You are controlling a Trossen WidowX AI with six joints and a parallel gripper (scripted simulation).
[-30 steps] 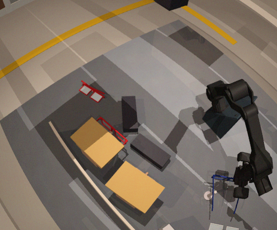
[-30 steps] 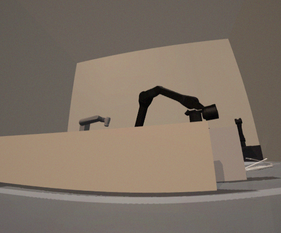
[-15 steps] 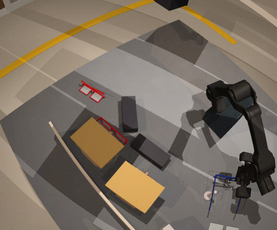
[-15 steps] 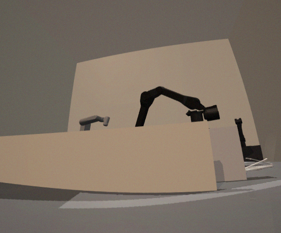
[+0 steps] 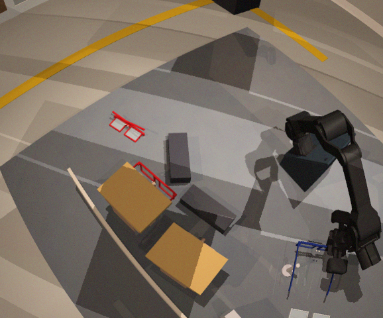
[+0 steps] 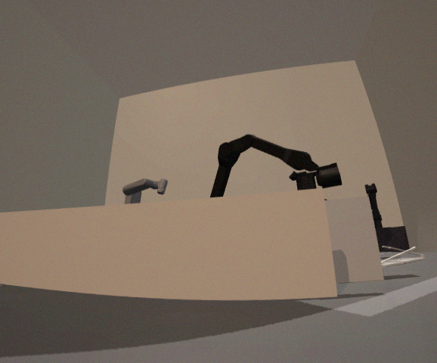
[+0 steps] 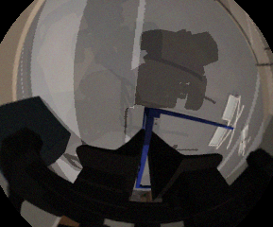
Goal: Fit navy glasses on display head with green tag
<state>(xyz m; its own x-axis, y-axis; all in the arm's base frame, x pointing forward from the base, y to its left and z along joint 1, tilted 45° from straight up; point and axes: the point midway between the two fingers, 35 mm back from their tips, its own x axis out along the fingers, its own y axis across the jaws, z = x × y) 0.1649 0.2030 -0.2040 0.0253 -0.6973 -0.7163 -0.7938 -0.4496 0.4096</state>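
Below the dark plinth (image 5: 305,174) (image 7: 37,128) in the top view, the gripper (image 5: 335,246) (image 6: 305,181) (image 7: 145,131) is closed on the navy glasses (image 5: 309,243) (image 7: 145,153), pinching the front frame, temples open. The carrying step seems in hand; next calls for bringing them to the right head, bridge toward its nose, temples level, before lowering. Farther left of the plinth lie two dark blocks (image 5: 178,156) (image 5: 207,209), perhaps closed cases; their contents cannot be told. Beyond stand a bare head (image 5: 185,256) and a head wearing red glasses (image 5: 135,198); no green tag is discernible. Farthest from the plinth lie loose red spectacles (image 5: 128,124).
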